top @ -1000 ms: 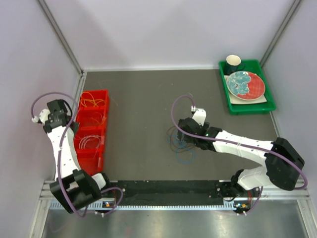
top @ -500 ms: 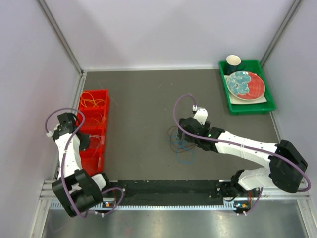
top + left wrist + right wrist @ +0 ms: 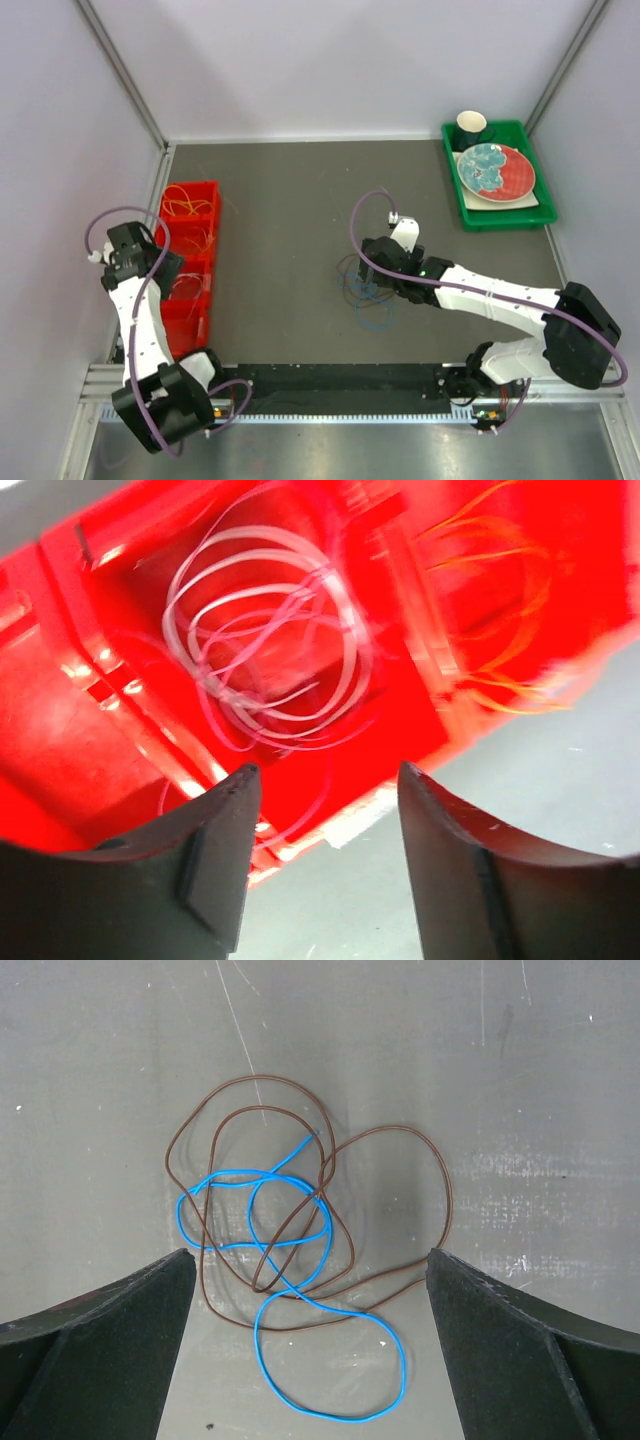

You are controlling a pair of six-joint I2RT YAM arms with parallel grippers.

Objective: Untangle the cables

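Two cables lie tangled on the grey table: a blue cable [image 3: 331, 1310] looped through a brown cable [image 3: 265, 1078]. My right gripper [image 3: 310, 1260] hovers over them, open wide, with nothing between its fingers; from above it [image 3: 372, 268] sits just behind the tangle [image 3: 375, 320]. My left gripper [image 3: 327, 780] is open and empty at the near rim of a red bin [image 3: 205, 190]. A pale pink-white cable [image 3: 250, 532] lies coiled in one compartment. An orange cable [image 3: 480, 555] fills the compartment beside it.
The red bin stands along the table's left side, with several compartments in a row. A green tray [image 3: 505, 215] at the back right holds a plate [image 3: 495, 170] and a dark cup [image 3: 471, 126]. Metal rails run along the near edge.
My left gripper has gone from shut to open and swung in over the red bin. The right arm has stayed in place over the tangle.
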